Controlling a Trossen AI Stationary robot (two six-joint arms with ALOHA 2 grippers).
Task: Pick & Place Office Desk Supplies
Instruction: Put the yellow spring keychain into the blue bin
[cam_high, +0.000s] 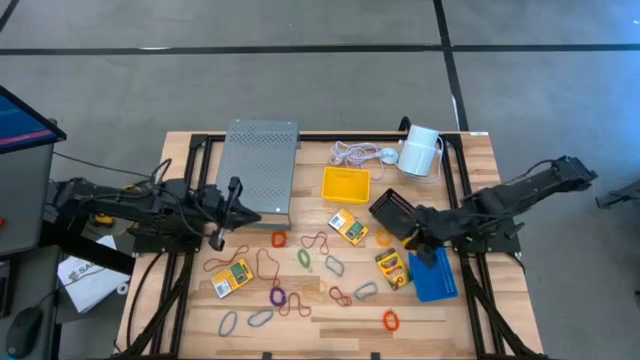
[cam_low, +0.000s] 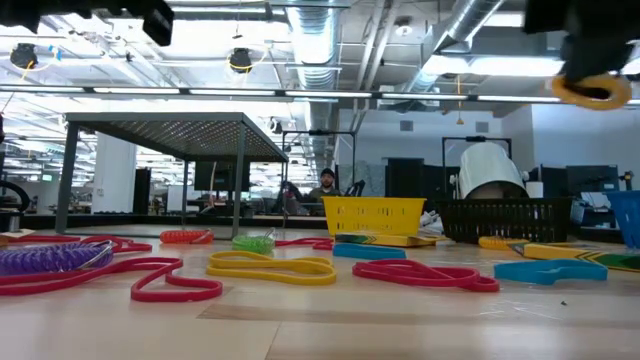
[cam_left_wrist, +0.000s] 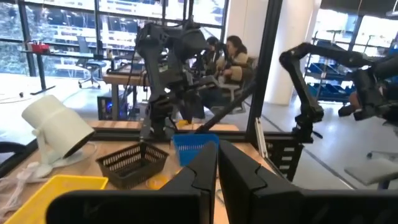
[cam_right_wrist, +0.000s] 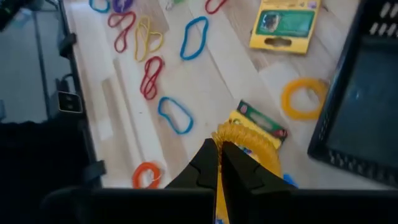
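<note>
Pinching a yellow rubber band (cam_right_wrist: 244, 142), our right gripper (cam_right_wrist: 219, 163) is clamped shut on it, lifted above the table's right side between the black mesh tray (cam_high: 393, 211) and blue tray (cam_high: 434, 276). We judge the loop light, soft and stretchy, best taken across one strand. It hangs limp, with no clear long axis. Our left gripper (cam_left_wrist: 217, 167), fingers together and empty, waits at the left.

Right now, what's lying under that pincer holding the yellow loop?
The right pincer, shut on a yellow rubber band, hangs over a crayon box lying on the table. The band and fingers cover part of the box.
</note>
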